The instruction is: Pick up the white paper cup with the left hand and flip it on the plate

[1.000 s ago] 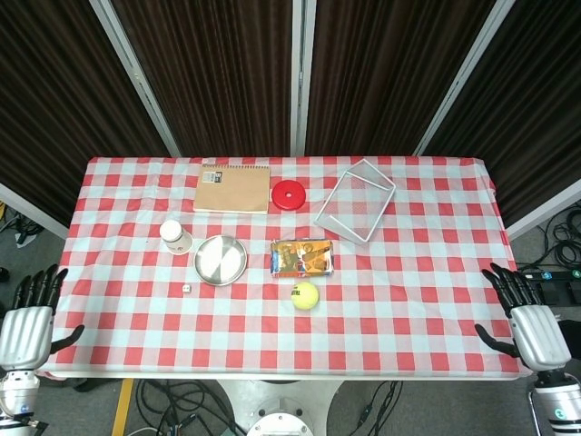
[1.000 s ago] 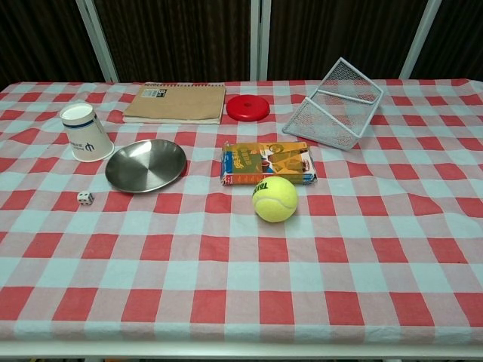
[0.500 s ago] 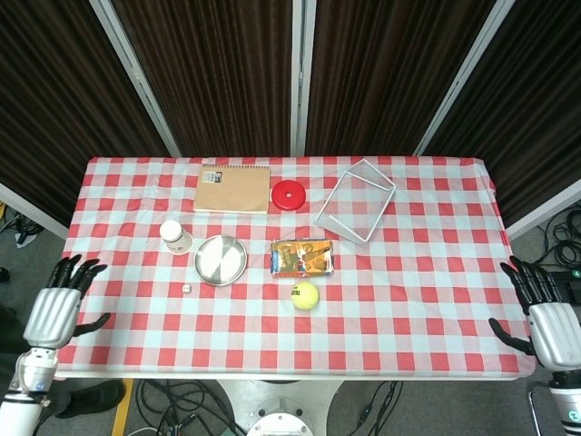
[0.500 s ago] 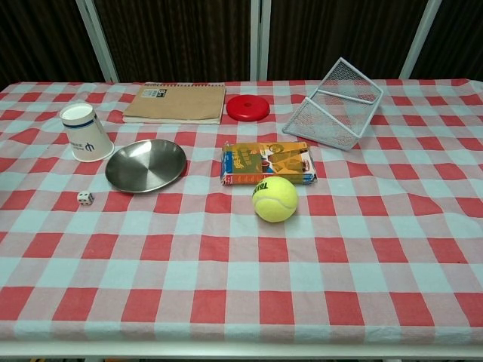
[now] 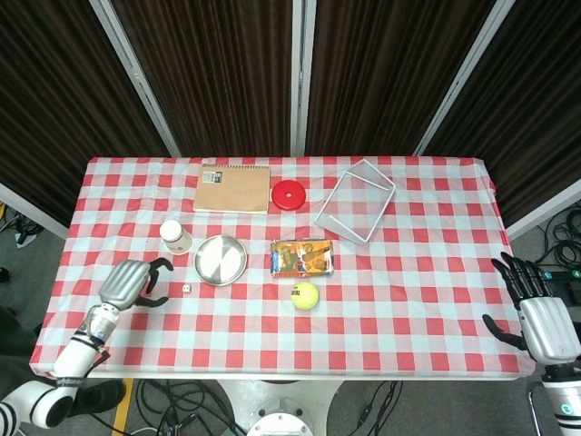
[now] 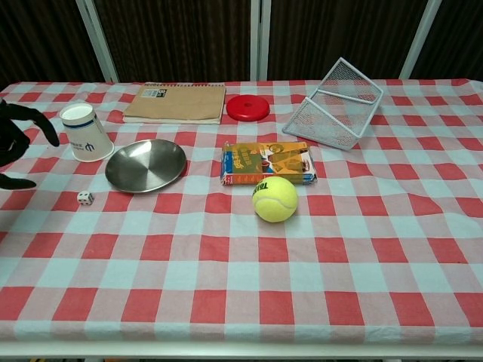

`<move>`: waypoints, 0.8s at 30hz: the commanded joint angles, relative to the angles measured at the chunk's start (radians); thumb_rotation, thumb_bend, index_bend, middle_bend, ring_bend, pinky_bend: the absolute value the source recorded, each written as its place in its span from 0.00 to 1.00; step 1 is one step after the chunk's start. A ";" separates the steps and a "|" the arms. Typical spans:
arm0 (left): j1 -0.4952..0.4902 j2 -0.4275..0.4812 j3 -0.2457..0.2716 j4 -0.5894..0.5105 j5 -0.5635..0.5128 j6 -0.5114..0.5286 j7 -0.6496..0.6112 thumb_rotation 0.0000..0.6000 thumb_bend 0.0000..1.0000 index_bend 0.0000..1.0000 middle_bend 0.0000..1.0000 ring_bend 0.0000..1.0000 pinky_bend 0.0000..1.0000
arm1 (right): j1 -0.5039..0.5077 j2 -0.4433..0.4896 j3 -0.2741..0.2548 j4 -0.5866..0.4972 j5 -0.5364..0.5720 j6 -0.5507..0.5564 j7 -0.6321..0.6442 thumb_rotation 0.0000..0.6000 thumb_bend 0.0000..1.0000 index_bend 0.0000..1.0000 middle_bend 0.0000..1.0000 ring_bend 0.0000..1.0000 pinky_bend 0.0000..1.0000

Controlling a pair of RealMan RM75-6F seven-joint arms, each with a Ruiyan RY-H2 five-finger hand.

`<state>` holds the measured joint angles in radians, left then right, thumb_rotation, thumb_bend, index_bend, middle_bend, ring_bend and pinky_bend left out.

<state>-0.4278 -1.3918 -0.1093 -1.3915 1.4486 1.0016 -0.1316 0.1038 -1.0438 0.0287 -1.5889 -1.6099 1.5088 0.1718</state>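
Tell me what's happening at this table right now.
A two-armed robot is starting on the white paper cup, which stands upside down on the checked table just left of the metal plate. Its left hand is over the table near the cup, fingers apart, holding nothing. The right hand is open off the table's right edge. The cup is untouched, so nothing is flipped yet.

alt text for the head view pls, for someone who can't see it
The left hand, open, hovers near the white paper cup beside the metal plate on a red-checked table. The right hand stays off the table's edge.
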 commanded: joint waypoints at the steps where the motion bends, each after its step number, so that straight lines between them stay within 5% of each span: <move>1: -0.032 -0.043 0.000 0.039 -0.027 -0.049 -0.041 1.00 0.17 0.40 0.83 0.81 0.89 | -0.003 0.002 0.000 -0.003 0.006 0.000 -0.002 1.00 0.17 0.00 0.01 0.00 0.00; 24: -0.102 -0.221 0.016 0.240 -0.127 -0.150 -0.025 1.00 0.28 0.48 0.86 0.83 0.89 | -0.007 -0.002 -0.008 -0.002 0.011 -0.015 0.002 1.00 0.17 0.00 0.01 0.00 0.00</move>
<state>-0.5277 -1.6098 -0.0938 -1.1537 1.3241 0.8538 -0.1588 0.0969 -1.0453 0.0210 -1.5905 -1.5985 1.4943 0.1740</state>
